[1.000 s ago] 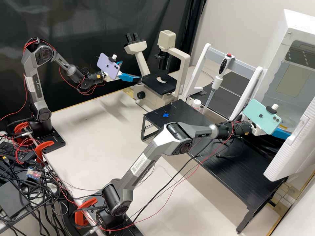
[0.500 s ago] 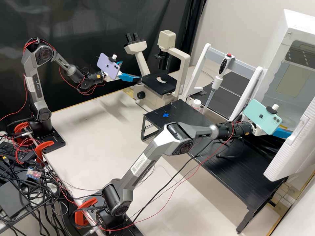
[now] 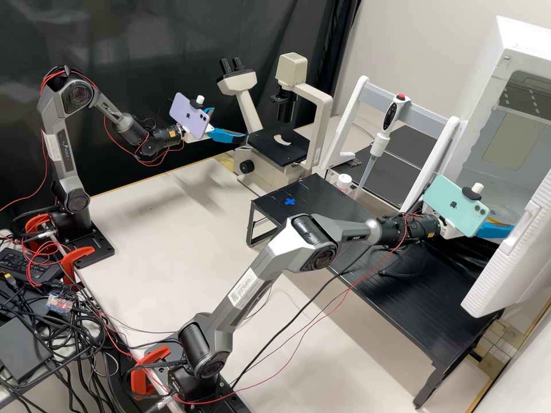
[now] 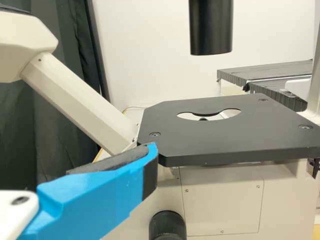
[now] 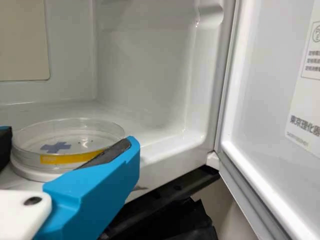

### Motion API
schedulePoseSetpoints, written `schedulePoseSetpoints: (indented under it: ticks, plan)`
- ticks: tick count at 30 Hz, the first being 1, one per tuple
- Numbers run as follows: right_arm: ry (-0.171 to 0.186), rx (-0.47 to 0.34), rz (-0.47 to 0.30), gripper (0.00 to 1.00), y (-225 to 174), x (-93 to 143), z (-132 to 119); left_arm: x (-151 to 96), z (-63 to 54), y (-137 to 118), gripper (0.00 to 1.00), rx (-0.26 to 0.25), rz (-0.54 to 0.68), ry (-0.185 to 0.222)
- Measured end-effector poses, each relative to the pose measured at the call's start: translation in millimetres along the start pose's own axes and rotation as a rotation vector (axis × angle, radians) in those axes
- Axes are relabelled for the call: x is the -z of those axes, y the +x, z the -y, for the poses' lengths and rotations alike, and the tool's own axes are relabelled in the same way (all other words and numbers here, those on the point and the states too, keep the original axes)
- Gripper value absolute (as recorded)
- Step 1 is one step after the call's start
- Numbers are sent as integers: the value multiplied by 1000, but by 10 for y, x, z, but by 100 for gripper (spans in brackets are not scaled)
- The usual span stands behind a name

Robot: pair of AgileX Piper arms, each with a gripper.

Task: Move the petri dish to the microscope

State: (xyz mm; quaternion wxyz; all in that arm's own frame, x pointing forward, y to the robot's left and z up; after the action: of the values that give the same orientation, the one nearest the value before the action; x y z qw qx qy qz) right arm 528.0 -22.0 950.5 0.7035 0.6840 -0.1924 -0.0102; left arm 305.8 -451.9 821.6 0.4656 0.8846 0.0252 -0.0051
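Petri dish (image 5: 75, 141) is in the white cabinet (image 3: 489, 69), door open, yellow strip on its side. R gripper (image 3: 508, 230) is right at it, can't tell if it's got a grip tbh. L gripper (image 3: 231, 123) is wide rn, nothing in it, near the microscope (image 3: 291, 67) stage (image 3: 265, 147). Blue cross (image 3: 290, 201) on the black surface (image 3: 310, 192) btw.

Pipette (image 3: 388, 123) with a red top button (image 3: 400, 97) hangs near-upright on the white rack (image 3: 346, 119). White-capped bottle (image 3: 344, 182) sits near its tip. Blue cross mark (image 3: 290, 201) is on the black table (image 3: 425, 310). Black curtain (image 3: 143, 34) behind. Tangled cables (image 3: 51, 338) and flat dark box (image 3: 23, 349) at high view's lower left.
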Motion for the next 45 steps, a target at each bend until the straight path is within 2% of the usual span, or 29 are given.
schedulePoseSetpoints:
  ticks: [8, 18, 24, 29, 36, 45]
  plan:
    - [22, -7, 9, 0, -31, -55, 35, 0, 0, 0, 100, 0, 0, 0]
    - [16, -11, 0, 0, -63, -66, 44, 0, 0, 0, 100, 0, 0, 0]
    - [29, -20, -12, 0, -128, -107, 19, 0, 0, 0, 100, 0, 0, 0]
    - [18, -6, -24, 0, -207, -112, -31, 0, 0, 0, 100, 0, 0, 0]
    - [28, -11, -52, 0, -305, -142, -66, 0, 0, 0, 100, 0, 0, 0]
    - [27, -22, -74, 0, -280, -74, -123, 0, 0, 0, 100, 0, 0, 0]
